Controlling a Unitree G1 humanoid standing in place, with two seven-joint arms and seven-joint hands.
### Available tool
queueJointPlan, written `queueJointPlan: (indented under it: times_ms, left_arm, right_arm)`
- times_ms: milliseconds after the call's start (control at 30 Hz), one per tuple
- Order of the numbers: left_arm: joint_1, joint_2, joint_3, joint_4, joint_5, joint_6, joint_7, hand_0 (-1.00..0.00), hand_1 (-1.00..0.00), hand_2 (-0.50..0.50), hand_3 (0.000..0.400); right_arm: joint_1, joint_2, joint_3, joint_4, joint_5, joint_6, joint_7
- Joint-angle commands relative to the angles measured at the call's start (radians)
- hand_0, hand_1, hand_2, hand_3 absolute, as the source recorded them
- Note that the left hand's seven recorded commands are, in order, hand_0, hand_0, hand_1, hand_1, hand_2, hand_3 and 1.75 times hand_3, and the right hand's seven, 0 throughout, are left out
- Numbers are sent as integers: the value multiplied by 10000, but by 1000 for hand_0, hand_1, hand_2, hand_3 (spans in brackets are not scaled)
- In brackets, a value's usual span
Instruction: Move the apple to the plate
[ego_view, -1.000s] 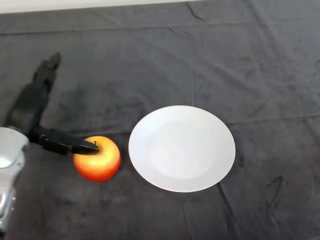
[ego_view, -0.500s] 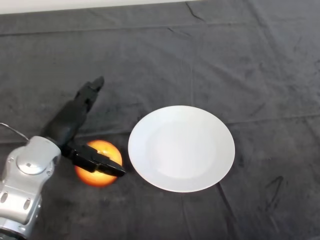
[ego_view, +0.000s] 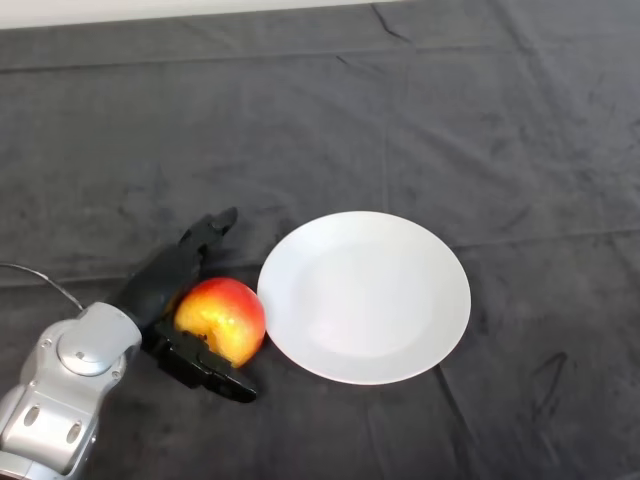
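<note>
We are cupping the apple (ego_view: 221, 319) with our robot hand (ego_view: 172, 298) — fingers behind it, thumb in front, curling around it. It is sitting on the counter (ego_view: 420, 110), just beside the white plate (ego_view: 364, 296) — the transfer is remaining.

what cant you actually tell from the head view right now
- Head view: whether the apple touches the plate rim; they look edge to edge.
- Head view: the apple's left side and underside, hidden by the robot hand and the fruit itself.
- Head view: whether the apple is lifted off the cloth.
- Head view: the arm's lower part, cut off by the bottom-left edge.
</note>
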Motion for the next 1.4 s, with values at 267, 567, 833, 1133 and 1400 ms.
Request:
queueJointPlan:
  times_ms: [267, 567, 833, 1133, 1400]
  left_arm:
    - [-163, 540, -69, -432, 211, 167, 42, -1000, -1000, 0, 400]
    - [-321, 193, 308, -925, 411, 312, 855, -1000, -1000, 0, 400]
    - [-312, -618, -21, -1435, 892, 40, 2149, -1000, -1000, 0, 400]
    - [-280, -1095, -1036, -1060, 1325, -1086, 3397, -1000, -1000, 0, 400]
    - [-441, -1097, -1894, -250, 1727, -2041, 4037, -1000, -965, -18, 400]
  right_arm:
    - [343, -73, 17, 40, 5, 132, 80]
    - [346, -72, 13, 36, 2, 133, 81]
    - [354, -71, 10, 23, -1, 135, 84]
    - [365, -71, 7, 3, -3, 137, 90]
    - [366, -70, 4, -1, -6, 140, 93]
